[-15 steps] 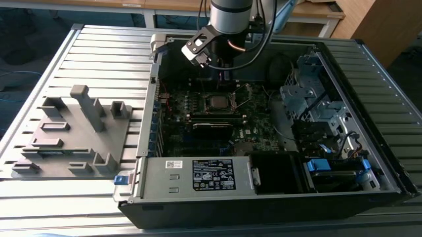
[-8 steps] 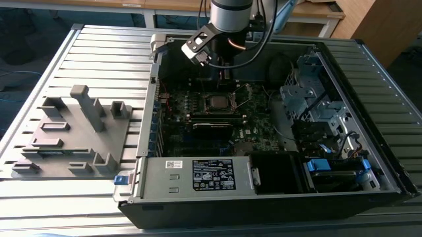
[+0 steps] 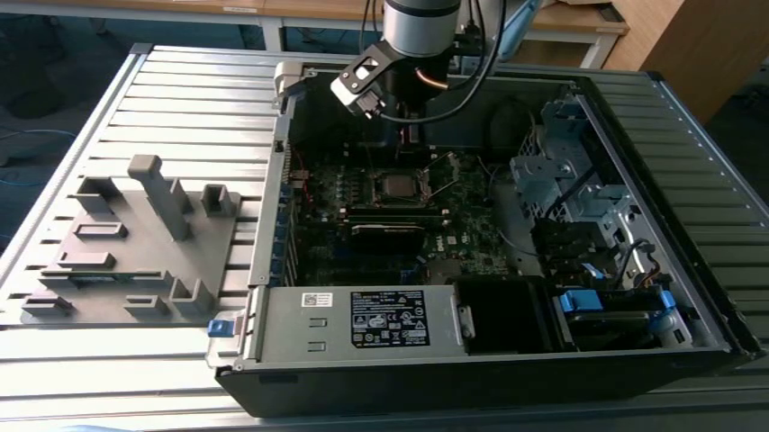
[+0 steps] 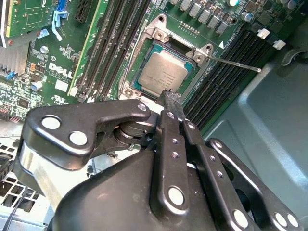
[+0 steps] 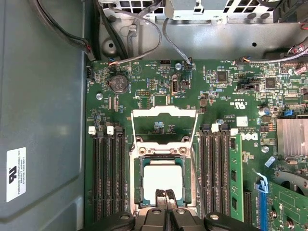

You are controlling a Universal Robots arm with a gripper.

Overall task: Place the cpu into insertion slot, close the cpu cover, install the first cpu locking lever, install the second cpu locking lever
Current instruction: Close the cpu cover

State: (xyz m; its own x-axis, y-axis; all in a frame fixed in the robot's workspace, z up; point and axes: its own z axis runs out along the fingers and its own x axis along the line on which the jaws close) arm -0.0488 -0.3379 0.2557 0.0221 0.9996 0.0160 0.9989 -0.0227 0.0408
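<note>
- Silvery cpu lies inside the open computer case in the exterior view, the hand hanging just above it.
- In the second wrist view the hand's fingers are pressed together, empty, at the cpu's edge.
- In the first wrist view the cpu sits in the insertion slot, with the cpu cover flipped open.

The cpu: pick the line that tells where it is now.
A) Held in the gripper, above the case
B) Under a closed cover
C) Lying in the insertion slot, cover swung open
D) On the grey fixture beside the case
C: in both wrist views the cpu lies flat in the insertion slot, while the cpu cover lies swung back off it. The shut gripper holds nothing.
</note>
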